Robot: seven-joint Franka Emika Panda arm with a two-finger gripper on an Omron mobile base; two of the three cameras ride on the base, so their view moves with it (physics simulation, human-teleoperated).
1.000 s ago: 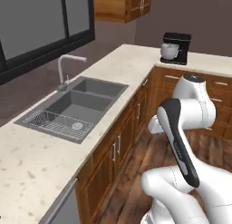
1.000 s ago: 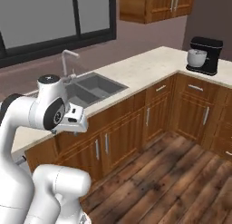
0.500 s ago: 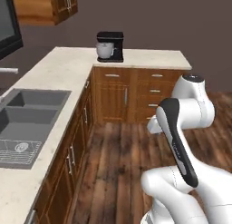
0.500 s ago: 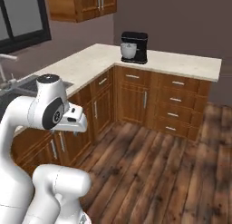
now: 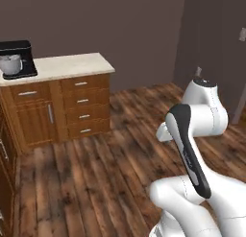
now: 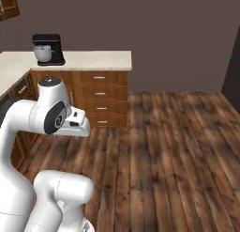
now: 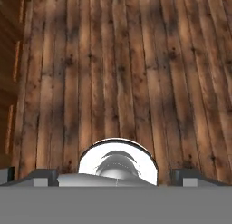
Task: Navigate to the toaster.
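Note:
The toaster is out of view. My arm is folded close over the base, with the hand (image 5: pixel 164 132) tucked low in front of it, also seen as the hand (image 6: pixel 78 125) in the right base view. In the hand view my gripper (image 7: pixel 117 176) points down at the wooden floor (image 7: pixel 127 64); its two dark fingertips (image 7: pixel 43 175) stand far apart at the bottom corners, open, with nothing between them.
A black-and-silver stand mixer (image 5: pixel 17 60) (image 6: pixel 47 49) stands on a beige counter (image 5: pixel 72 64) (image 6: pixel 93 60) over wooden drawers (image 5: pixel 81 106). A dark wall runs behind it. Open wooden floor (image 5: pixel 96 173) (image 6: pixel 168 146) stretches ahead and to the right. Cabinet fronts (image 7: pixel 9 82) border the hand view's left edge.
The base has turned to the right: the sink and window have slid out on the left, and the stand mixer and counter end have shifted left. The arm's pose is unchanged.

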